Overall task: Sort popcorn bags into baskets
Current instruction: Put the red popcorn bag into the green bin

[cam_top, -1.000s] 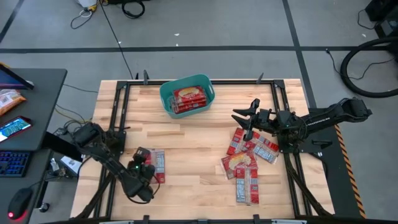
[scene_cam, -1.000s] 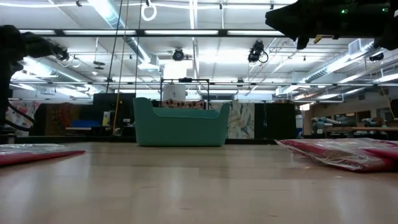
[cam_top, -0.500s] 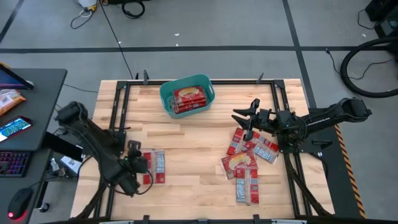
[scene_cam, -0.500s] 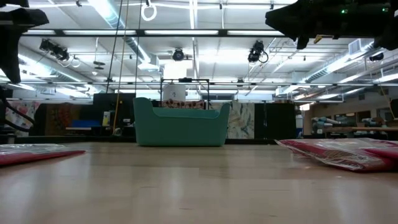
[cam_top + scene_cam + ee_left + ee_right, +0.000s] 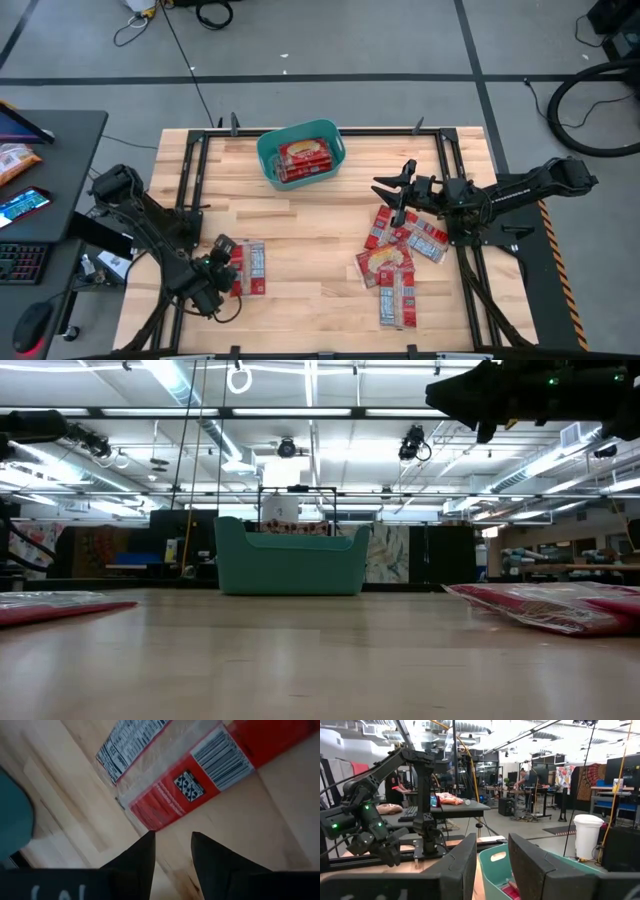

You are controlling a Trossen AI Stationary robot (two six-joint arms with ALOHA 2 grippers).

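left gripper (image 5: 222, 272) hangs near the table's (image 5: 310, 225) front left corner, at the edge of a lone popcorn bag (image 5: 249, 267); right gripper (image 5: 392, 190) waits above the pile of bags (image 5: 398, 255) toward the right edge. teal basket (image 5: 300, 153) at the back edge holds bags. left wrist view: fingers (image 5: 140, 857) parted, empty, just short of the bag (image 5: 200, 767). right wrist view: fingers (image 5: 470, 860) parted, empty, basket (image 5: 520, 870) beyond.

Wooden table (image 5: 310, 230); dark desk (image 5: 60, 150) with phone (image 5: 22, 205); white bin (image 5: 588, 830)
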